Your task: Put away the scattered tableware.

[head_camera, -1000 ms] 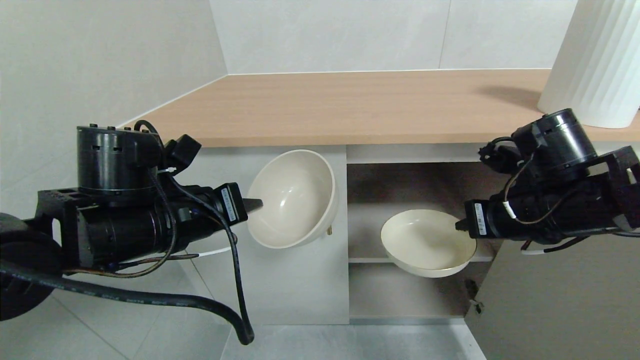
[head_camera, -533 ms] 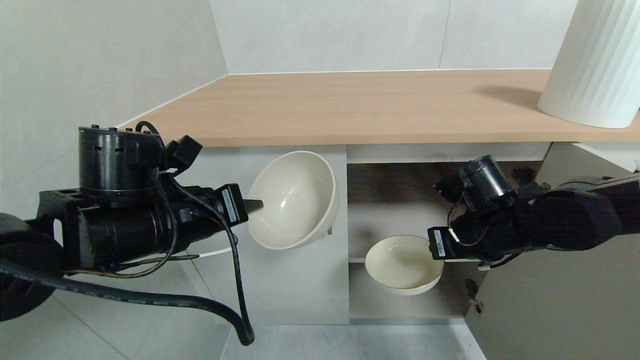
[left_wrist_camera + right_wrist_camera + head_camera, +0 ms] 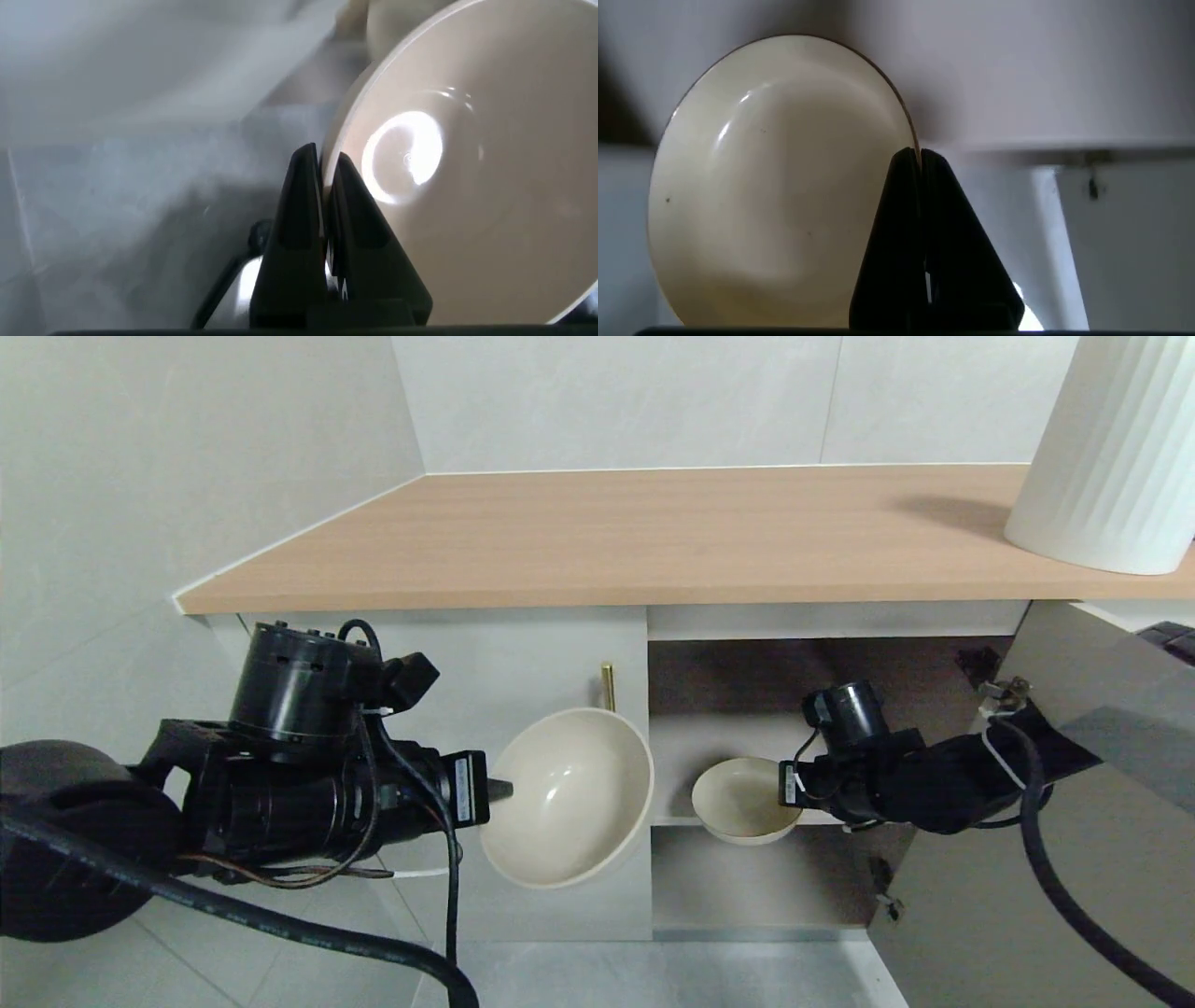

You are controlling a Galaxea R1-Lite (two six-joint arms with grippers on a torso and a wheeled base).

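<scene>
My left gripper is shut on the rim of a large cream bowl, held in the air in front of the shut left cabinet door. The left wrist view has the two fingers pinching that bowl's rim. My right gripper is shut on a smaller cream bowl, held over the front edge of the middle shelf inside the open cabinet. In the right wrist view the fingers clamp that bowl's rim.
A wooden countertop runs above the cabinet, with a tall white ribbed container at its right end. The right cabinet door stands swung open on the right. A brass handle sits on the left door. Grey floor lies below.
The right arm moved down and into the cabinet, taking its bowl to the shelf edge. The left arm dropped lower and shifted right with its bowl.
</scene>
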